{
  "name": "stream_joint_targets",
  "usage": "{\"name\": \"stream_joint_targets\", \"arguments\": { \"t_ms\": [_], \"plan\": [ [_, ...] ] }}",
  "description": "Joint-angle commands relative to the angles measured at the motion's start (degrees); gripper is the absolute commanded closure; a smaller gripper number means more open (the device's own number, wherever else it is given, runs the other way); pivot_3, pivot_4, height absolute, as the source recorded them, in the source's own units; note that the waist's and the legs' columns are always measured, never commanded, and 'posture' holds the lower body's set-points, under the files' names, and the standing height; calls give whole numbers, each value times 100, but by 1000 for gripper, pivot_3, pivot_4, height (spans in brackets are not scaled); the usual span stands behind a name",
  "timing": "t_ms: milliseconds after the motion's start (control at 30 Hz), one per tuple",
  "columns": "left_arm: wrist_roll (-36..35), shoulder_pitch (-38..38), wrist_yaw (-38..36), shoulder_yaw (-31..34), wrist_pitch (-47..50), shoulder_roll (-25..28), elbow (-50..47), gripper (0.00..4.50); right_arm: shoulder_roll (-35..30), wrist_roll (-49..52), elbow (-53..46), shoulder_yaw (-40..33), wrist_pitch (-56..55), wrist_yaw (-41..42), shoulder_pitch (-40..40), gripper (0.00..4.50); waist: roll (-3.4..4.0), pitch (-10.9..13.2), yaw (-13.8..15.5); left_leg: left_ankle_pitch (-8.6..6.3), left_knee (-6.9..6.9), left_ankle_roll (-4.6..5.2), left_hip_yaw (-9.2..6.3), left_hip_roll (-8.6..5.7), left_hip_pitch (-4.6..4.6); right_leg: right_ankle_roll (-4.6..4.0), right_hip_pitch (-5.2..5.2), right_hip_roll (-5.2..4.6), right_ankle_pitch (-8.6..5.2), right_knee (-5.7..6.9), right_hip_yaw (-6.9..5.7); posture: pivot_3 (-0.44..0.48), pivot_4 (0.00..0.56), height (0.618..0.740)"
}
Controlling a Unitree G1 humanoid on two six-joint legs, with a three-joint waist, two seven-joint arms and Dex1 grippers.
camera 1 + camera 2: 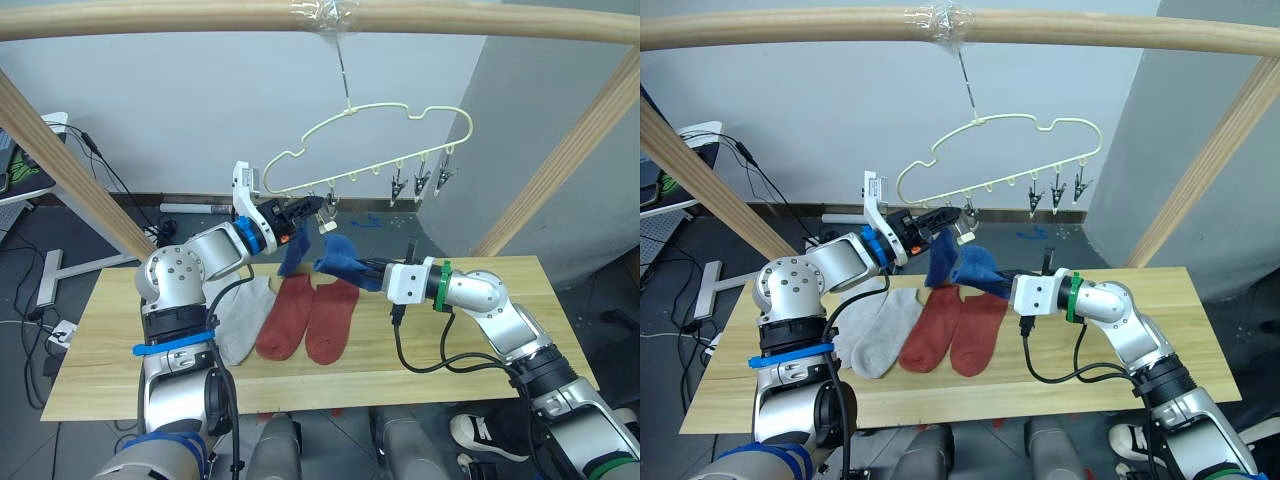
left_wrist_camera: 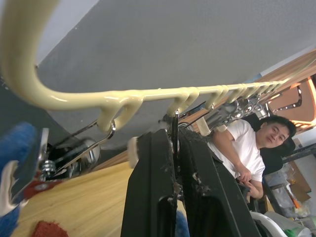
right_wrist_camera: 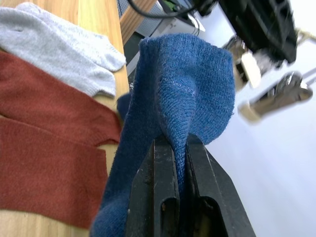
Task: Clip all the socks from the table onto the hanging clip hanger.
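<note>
While right claw [image 1: 1002,282] pinches blue sock [image 1: 975,265] — 4 socks [image 1: 930,327] on table [image 1: 1160,290].

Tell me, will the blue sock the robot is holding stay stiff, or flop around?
Probably floppy: the blue sock folds and droops where the right hand pinches it. It looks like soft knit in the right wrist view, so it likely grips well and is not slippery. It also seems light, since a small pinch holds it up above the table.
</note>
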Motion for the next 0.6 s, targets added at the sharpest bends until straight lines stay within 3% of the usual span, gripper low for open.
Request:
{"name": "stream_joint_targets", "arguments": {
  "t_ms": [33,600],
  "plan": [
    [-167,114,-14,-62,142,55,-231,4500,-1,0,-137,-91,-162,-4,-159,4474,0,0,1,0,0,0,0,0,0,0,0,0,0,1,0,3,234,740],
    [-394,260,-24,-249,177,33,-570,4500,39,21,-253,-117,-36,7,-269,4474,0,0,11,0,1,-1,0,0,-2,0,-1,-1,0,-1,-1,-8,219,740]
  ]
}}
